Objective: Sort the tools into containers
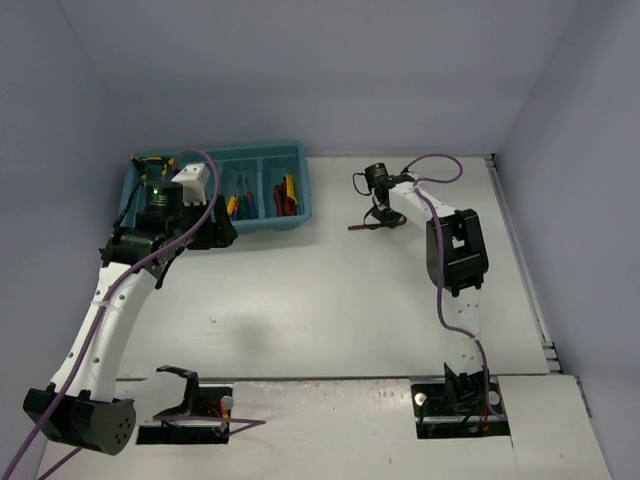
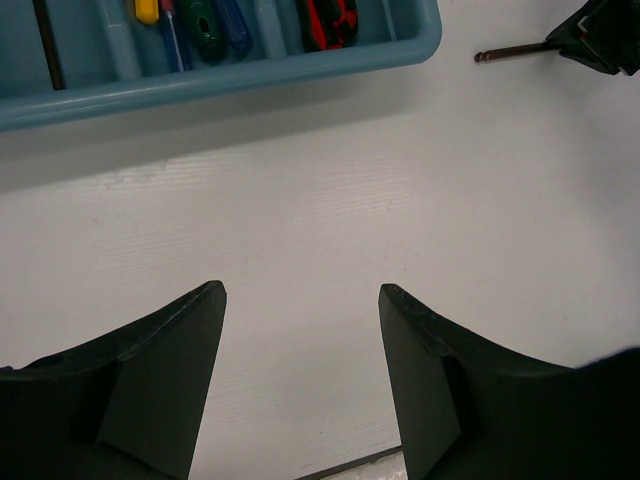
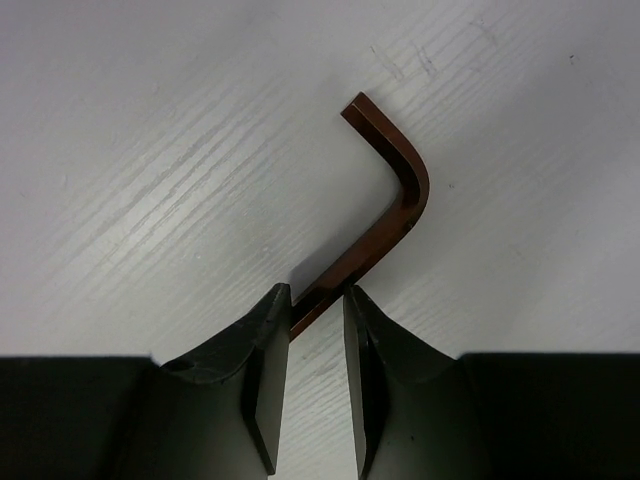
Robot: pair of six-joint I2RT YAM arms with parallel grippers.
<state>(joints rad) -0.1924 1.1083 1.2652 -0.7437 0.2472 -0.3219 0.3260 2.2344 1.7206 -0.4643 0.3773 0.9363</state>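
Observation:
A dark brown L-shaped hex key [image 3: 395, 215] lies by the table surface, its long arm running between my right gripper's [image 3: 316, 295] nearly closed fingertips, which are closing on it. In the top view the hex key [image 1: 362, 227] sticks out left of the right gripper [image 1: 384, 218], right of the teal tray [image 1: 300, 190]. The tray holds red pliers [image 2: 330, 20], yellow [image 2: 147, 10], green [image 2: 200, 25] and blue [image 2: 235, 25] screwdrivers, and a dark hex key [image 2: 45, 45]. My left gripper [image 2: 300, 295] is open and empty above bare table, just in front of the tray [image 2: 200, 85].
The left arm [image 1: 110, 310] arches along the left side toward the tray and covers its left compartments in the top view. The table's right edge [image 1: 520, 260] runs past the right arm. Grey walls close in the back and sides.

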